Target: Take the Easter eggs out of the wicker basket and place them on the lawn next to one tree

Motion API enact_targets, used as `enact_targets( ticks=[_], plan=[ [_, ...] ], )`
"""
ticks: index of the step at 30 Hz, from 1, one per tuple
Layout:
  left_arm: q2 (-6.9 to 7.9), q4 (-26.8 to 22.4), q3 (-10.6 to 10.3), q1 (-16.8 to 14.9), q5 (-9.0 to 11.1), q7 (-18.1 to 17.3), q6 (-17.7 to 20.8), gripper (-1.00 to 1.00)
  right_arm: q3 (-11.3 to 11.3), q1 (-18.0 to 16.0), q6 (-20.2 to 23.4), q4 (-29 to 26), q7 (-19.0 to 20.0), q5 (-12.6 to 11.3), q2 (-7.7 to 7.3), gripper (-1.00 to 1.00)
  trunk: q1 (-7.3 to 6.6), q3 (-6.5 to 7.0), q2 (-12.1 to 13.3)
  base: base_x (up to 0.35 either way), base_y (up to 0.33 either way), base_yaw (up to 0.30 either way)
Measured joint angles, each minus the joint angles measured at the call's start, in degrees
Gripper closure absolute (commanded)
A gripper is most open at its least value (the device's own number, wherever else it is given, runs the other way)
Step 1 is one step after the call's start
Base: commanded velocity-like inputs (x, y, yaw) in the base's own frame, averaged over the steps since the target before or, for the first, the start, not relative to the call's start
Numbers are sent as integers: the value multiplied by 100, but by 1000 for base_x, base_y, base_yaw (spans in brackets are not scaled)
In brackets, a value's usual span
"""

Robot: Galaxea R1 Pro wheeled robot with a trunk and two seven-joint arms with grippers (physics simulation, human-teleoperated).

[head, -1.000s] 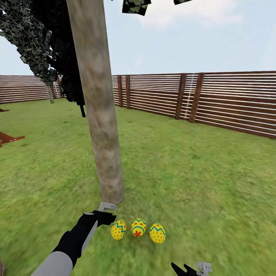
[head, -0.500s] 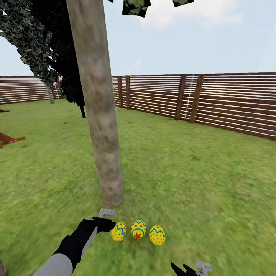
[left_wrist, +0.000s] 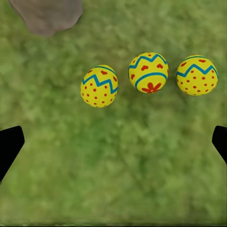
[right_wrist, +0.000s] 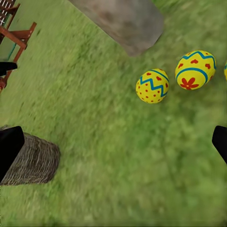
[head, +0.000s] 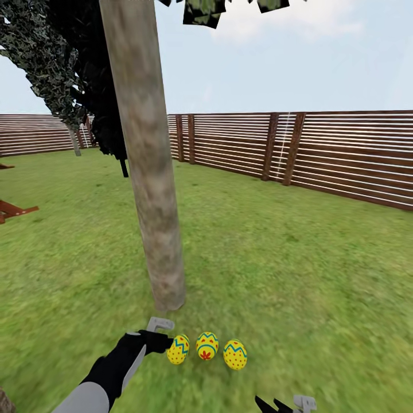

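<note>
Since a second ago the whole head view has been drifting slightly, so the camera is moving; the three Easter eggs (head: 206,349) are keeping their row on the lawn (head: 298,269) at the foot of the tree (head: 150,172), lying just beside its trunk. The left gripper (head: 163,332), which a second ago was sitting nearer the base of the trunk, is now lying lower in the view, just beside the leftmost egg (head: 178,349); whether it is touching that egg cannot be told. Its dark fingers (left_wrist: 9,146) are standing wide apart at the two edges of the left wrist view, with nothing between them but grass, while the eggs are lying ahead of them in a row, apart from one another.

The right gripper (head: 292,404) is being cut off by the bottom edge of the head view, much as before. In the right wrist view its fingertips (right_wrist: 10,146) are likewise spread to the edges and holding nothing. That view is also catching the wicker basket (right_wrist: 33,163), partly hidden behind a fingertip, lying on the grass well apart from the eggs; its inside cannot be seen. Only two eggs are showing whole there, the third being cropped to a sliver. The brown slatted fence (head: 321,155) is closing off the garden behind.
</note>
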Motion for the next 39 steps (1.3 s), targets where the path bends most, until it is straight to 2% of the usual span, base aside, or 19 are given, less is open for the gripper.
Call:
enact_targets(
  ticks=[5, 9, 19, 39],
  plan=[
    [-1, 363, 3, 0, 7, 3, -112, -100, 0, 0, 0, 11, 0, 0, 4, -100, -110, 90, 201, 0, 0, 0],
    [-1, 469, 4, 0, 10, 6, -134, -100, 0, 0, 0, 13, -6, 0, 10, -100, -198, 162, 361, 0, 0, 0],
    [-2, 527, 4, -1, -5, 46, -270, -100, 1, 0, 0, 22, -267, 3, 13, -100, -418, 341, 762, 0, 0, 0],
    [-1, 529, 4, -1, -5, 129, -329, -100, -9, 0, 0, 68, -291, 4, 10, -100, -857, 701, 1565, 0, 0, 0]
  ],
)
